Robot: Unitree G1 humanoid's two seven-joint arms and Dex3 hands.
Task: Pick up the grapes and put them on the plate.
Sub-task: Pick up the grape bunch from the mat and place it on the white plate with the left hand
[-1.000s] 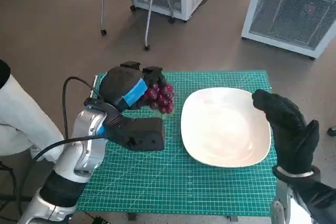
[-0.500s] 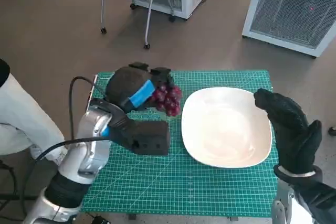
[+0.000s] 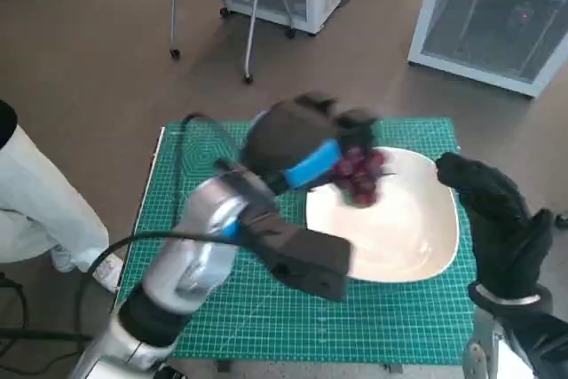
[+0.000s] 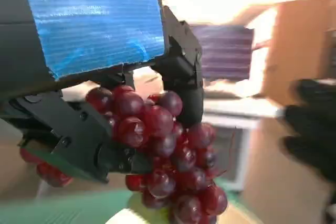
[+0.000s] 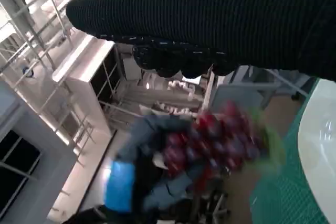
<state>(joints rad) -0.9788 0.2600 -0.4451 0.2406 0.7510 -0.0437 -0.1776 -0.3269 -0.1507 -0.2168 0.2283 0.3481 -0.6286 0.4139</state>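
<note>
**Grapes in the air over the plate: handling notes and a headcount**

Our left hand (image 3: 297, 144) has the grapes (image 3: 358, 173) clamped up near the top of the bunch, fingers (image 4: 181, 72) wrapped round the upper berries while the rest hangs free below. In the head view the bunch is off the mat and hanging above the far-left part of the white plate (image 3: 417, 246), not touching it as far as we can tell.

Handling-wise, we'd guess this bunch is light but floppy. The berries look smooth and glossy, so probably slippery, and they'd likely pop off the stem or squash if squeezed hard. Gripping high, where the cluster is thickest, seems the safest spot, and that's roughly where we have it. A soft set-down rather than a drop is what we'd reckon it needs.

Our right hand (image 3: 497, 224) is at the plate's far-right edge, holding nothing; the fingers look loosely extended, not curled.

Count: one bunch of dark red grapes, one plate, one green cutting mat (image 3: 266, 317) under it all. Individual berries are too many and too bunched to count.
</note>
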